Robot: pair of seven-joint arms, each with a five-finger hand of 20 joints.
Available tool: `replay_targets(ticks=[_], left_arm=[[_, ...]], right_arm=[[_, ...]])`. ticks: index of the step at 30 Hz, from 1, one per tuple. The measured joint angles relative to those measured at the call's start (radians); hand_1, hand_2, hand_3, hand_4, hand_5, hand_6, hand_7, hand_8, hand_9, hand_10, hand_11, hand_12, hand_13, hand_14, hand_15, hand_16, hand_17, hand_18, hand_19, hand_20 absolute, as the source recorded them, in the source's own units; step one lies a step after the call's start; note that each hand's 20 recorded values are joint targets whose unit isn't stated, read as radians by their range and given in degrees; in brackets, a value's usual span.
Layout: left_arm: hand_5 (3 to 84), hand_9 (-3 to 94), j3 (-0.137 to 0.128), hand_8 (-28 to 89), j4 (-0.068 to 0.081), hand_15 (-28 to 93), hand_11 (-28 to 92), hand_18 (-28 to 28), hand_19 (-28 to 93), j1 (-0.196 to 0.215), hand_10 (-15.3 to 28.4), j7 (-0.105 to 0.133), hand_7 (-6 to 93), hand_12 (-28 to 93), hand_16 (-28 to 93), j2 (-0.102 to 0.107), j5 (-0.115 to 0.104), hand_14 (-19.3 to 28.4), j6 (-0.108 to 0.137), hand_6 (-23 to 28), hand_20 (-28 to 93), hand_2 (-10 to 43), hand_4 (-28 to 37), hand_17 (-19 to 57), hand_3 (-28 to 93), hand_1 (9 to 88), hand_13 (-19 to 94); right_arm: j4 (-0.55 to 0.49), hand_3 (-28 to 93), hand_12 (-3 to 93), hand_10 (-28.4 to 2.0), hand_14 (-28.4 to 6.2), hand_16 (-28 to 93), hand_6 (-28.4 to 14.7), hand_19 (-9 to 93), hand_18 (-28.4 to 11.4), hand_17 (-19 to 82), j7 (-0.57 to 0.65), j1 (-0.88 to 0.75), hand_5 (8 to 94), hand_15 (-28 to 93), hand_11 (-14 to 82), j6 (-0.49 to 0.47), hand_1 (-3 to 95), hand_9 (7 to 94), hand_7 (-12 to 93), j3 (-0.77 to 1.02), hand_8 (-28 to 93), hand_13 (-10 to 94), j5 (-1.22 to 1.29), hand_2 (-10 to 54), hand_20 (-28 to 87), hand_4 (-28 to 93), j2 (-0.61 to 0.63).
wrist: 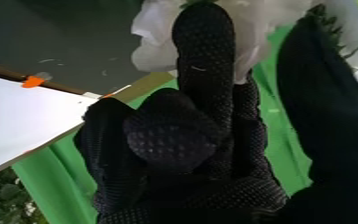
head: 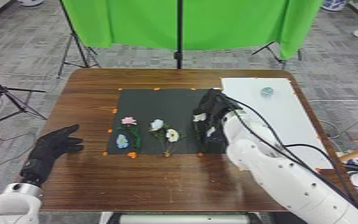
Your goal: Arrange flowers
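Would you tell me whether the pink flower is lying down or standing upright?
Lying down: in the head view, the pink flower and its green stem rest along the dark mat.

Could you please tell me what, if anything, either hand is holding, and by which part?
The left hand holds nothing. The right hand is at a white flower, but whether or where it holds it cannot be told.
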Motion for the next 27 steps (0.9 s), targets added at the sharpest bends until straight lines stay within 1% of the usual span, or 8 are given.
replay_targets(ticks=[11, 13, 14, 19, 20, 24, 27], left_arm=[[43.4, 50.1, -0.001, -6, 0.000, 34, 26, 17.4, 30, 0.000, 15.7, -0.001, 10.5, 14, -2, 0.002, 0.000, 21.3, -0.003, 4.6, 23, 19.0, -21.5, 8.6, 64, 25.6, 45], [43.4, 50.1, -0.001, -6, 0.000, 34, 26, 17.4, 30, 0.000, 15.7, -0.001, 10.5, 14, -2, 0.002, 0.000, 21.4, -0.003, 4.6, 23, 18.9, -21.6, 8.6, 64, 25.7, 45], [43.4, 50.1, -0.001, -6, 0.000, 34, 26, 17.4, 30, 0.000, 15.7, -0.001, 10.5, 14, -2, 0.002, 0.000, 21.3, -0.003, 4.6, 23, 18.9, -21.6, 8.6, 64, 25.7, 45], [43.4, 50.0, -0.001, -6, 0.000, 34, 26, 17.4, 30, 0.000, 15.7, 0.000, 10.5, 14, -2, 0.001, 0.000, 21.5, -0.003, 4.6, 23, 18.9, -21.7, 8.6, 64, 25.7, 45], [43.3, 50.0, -0.001, -6, 0.000, 34, 26, 17.4, 30, 0.000, 15.7, 0.000, 10.5, 14, -2, 0.001, 0.000, 21.5, -0.003, 4.5, 23, 18.9, -21.7, 8.6, 64, 25.7, 45], [43.4, 50.0, -0.001, -6, 0.000, 34, 26, 17.4, 30, 0.000, 15.7, 0.001, 10.5, 14, -2, 0.001, 0.000, 21.5, -0.002, 4.4, 23, 18.9, -21.7, 8.5, 64, 25.7, 45], [43.4, 50.0, -0.002, -6, 0.000, 34, 26, 17.4, 30, 0.001, 15.7, 0.001, 10.5, 14, -2, 0.001, 0.000, 21.5, -0.002, 4.4, 23, 18.9, -21.7, 8.5, 64, 25.7, 45]], right_arm=[[-0.006, 62, 27.6, -12.5, -3.6, 35, 0.4, 93, -17.9, 65, -0.005, 0.001, 66.9, 64, 44.7, -0.076, 25.3, 88.7, 14, 0.003, -9, 93, -0.038, -9.5, 63, -13, 0.015], [-0.007, 61, 27.5, -12.5, -3.5, 35, 0.1, 93, -17.8, 65, -0.006, 0.004, 66.3, 64, 44.7, -0.085, 23.1, 88.7, 13, 0.003, -9, 93, -0.041, -8.4, 63, -13, 0.016], [-0.007, 60, 27.5, -12.5, -3.6, 35, -0.1, 93, -17.9, 66, -0.006, 0.005, 65.7, 64, 44.7, -0.092, 21.3, 88.7, 13, 0.003, -9, 93, -0.043, -6.7, 63, -13, 0.016], [-0.014, 58, 27.5, -12.5, -3.5, 33, -0.4, 93, -18.0, 67, -0.006, 0.016, 65.2, 65, 44.7, -0.150, 18.9, 88.7, 12, 0.005, -9, 94, -0.049, -4.0, 64, -13, 0.016], [-0.017, 57, 27.0, -12.2, -3.4, 32, -0.4, 93, -18.0, 67, -0.005, 0.017, 65.2, 66, 44.4, -0.165, 17.3, 90.5, 12, 0.008, -9, 94, -0.048, -2.7, 64, -13, 0.016], [-0.035, 57, 26.6, -12.1, -3.4, 31, -0.8, 93, -18.0, 68, -0.003, 0.019, 64.3, 67, 44.2, -0.230, 16.5, 91.7, 10, 0.029, -8, 94, -0.026, -2.2, 64, -13, 0.016], [-0.045, 56, 26.6, -12.1, -3.3, 31, -0.9, 93, -18.1, 68, -0.003, 0.022, 64.1, 67, 44.2, -0.249, 16.6, 91.8, 10, 0.039, -8, 94, -0.016, -1.9, 64, -13, 0.016]])
